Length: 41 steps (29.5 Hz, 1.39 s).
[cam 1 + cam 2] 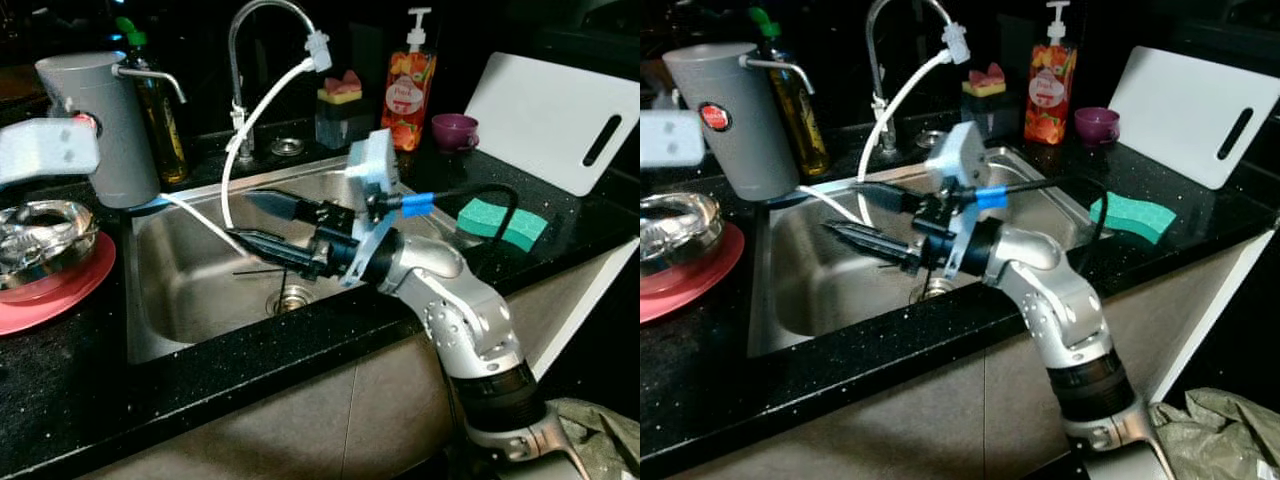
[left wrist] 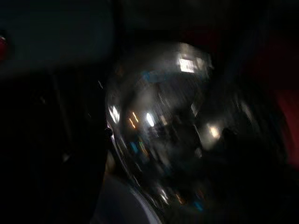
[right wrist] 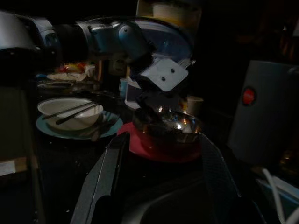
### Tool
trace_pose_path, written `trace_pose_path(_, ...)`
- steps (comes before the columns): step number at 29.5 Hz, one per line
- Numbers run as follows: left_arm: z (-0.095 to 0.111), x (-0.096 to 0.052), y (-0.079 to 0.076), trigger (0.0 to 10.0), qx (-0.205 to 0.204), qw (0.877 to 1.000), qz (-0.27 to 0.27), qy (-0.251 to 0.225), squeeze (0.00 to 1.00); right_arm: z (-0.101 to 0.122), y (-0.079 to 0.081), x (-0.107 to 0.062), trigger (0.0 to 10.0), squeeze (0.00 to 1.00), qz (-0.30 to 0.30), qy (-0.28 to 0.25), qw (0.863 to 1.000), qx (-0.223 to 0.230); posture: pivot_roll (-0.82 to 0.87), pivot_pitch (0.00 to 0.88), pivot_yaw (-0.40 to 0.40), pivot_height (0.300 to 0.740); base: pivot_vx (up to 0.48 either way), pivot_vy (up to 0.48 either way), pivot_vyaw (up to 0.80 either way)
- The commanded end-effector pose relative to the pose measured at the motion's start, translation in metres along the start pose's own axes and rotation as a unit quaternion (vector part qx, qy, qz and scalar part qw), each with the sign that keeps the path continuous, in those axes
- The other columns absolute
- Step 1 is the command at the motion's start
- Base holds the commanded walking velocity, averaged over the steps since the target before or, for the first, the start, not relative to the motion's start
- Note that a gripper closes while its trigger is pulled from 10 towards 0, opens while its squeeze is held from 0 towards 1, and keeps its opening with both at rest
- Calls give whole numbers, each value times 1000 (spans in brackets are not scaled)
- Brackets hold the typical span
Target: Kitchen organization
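A steel bowl [image 1: 40, 232] sits on a red plate [image 1: 55, 295] left of the sink [image 1: 200, 290]. The left gripper [image 3: 152, 105] hangs directly above it, grip unclear. The right gripper [image 1: 262, 225], fingers spread and empty, points toward it over the sink.

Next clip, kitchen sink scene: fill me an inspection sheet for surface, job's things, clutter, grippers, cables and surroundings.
Surface: black speckled counter around a steel sink.
Job's things: shiny metal bowl on a red plate, left of the sink.
Clutter: grey canister, oil bottle, soap dispenser, purple cup, green sponge, white cutting board.
Grippers: right gripper open over the sink, holding nothing; left gripper at the metal bowl's rim, fingers unclear.
Cables: black cable with blue plug on the right wrist; white hose from the faucet.
Surroundings: crumpled bag on the floor.
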State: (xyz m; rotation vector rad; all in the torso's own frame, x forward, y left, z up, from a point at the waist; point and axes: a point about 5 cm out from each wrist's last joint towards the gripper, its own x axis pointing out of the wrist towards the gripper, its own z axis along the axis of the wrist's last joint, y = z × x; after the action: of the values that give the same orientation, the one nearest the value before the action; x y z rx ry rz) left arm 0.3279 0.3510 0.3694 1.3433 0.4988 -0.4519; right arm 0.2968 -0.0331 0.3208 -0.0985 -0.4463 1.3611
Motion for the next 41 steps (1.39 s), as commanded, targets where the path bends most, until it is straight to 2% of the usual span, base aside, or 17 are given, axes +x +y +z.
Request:
trace_pose_path(1, -14, 1, -9, 10000, 4, 999, -16, 37, 0, -14, -1, 9, 10000, 0, -8, 36, 999, 0, 126, 155, 44, 740, 0, 0, 0)
trace_pose_path(4, -20, 4, -13, 10000, 0, 998, -16, 55, 0, -20, -10, 20, 10000, 0, -31, 58, 998, -6, 129, 153, 32, 740, 0, 0, 0)
trace_pose_path(7, -25, 4, -16, 10000, -3, 998, -17, 64, 0, -17, -13, 28, 10000, 0, -35, 54, 998, -8, 129, 153, 32, 740, 0, 0, 0)
trace_pose_path(14, -24, 6, -19, 10000, -20, 999, -26, 42, 0, -11, -14, 30, 10000, 0, -32, 41, 999, -6, 143, 156, 16, 740, 0, 0, 0)
trace_pose_path(17, -21, 15, -23, 9569, -16, 999, -27, 41, 0, -11, -16, 29, 10000, 0, -38, 40, 998, -9, 136, 154, 15, 740, 0, 0, 0)
trace_pose_path(18, -19, 19, -25, 8275, -17, 999, -25, 37, 0, -11, -18, 29, 10000, 0, -41, 40, 998, -11, 136, 154, 15, 740, 0, 0, 0)
trace_pose_path(19, -15, 27, -27, 8235, -20, 999, -23, 31, 0, -11, -20, 28, 10000, 0, -45, 39, 998, -14, 126, 149, 15, 740, 0, 0, 0)
trace_pose_path(21, -14, 30, -28, 8235, -21, 999, -23, 30, 0, -10, -21, 28, 10000, 0, -47, 39, 998, -15, 126, 149, 15, 740, 0, 0, 0)
trace_pose_path(22, -12, 35, -30, 8706, -20, 999, -16, 33, 0, -10, -22, 27, 10000, 0, -50, 40, 998, -17, 126, 149, 15, 740, 0, 0, 0)
trace_pose_path(24, -10, 40, -31, 8510, -18, 999, -10, 36, 0, -9, -23, 26, 10000, 0, -53, 42, 998, -19, 121, 146, 13, 740, 0, 0, 0)
trace_pose_path(25, -9, 44, -32, 6078, -16, 999, -4, 39, 0, -9, -24, 25, 10000, 0, -55, 43, 997, -21, 115, 141, 16, 740, 0, 0, 0)
trace_pose_path(26, -8, 47, -33, 4471, -16, 999, 5, 42, 0, -9, -25, 24, 10000, 0, -57, 44, 997, -23, 115, 141, 16, 740, 0, 0, 0)
trace_pose_path(29, -6, 50, -34, 4471, -15, 999, 13, 43, 0, -9, -26, 23, 10000, 0, -58, 44, 997, -24, 111, 138, 19, 740, 0, 0, 0)
trace_pose_path(30, -4, 54, -33, 1765, -16, 998, 30, 43, 0, -8, -26, 22, 10000, 0, -60, 44, 997, -26, 108, 137, 22, 740, 0, 0, 0)
trace_pose_path(31, -2, 56, -32, 0, -9, 998, 47, 47, 0, -8, -27, 21, 10000, 0, -63, 44, 997, -28, 105, 135, 24, 740, 0, 0, 0)
trace_pose_path(35, -2, 57, -29, 0, 2, 996, 71, 56, 0, -9, -27, 18, 10000, 0, -66, 46, 996, -30, 102, 135, 27, 740, 0, 0, 0)
trace_pose_path(41, -6, 49, -24, 0, 2, 995, 85, 60, 0, -9, -28, 17, 10000, 0, -66, 46, 996, -32, 115, 126, 18, 740, 0, 0, 0)
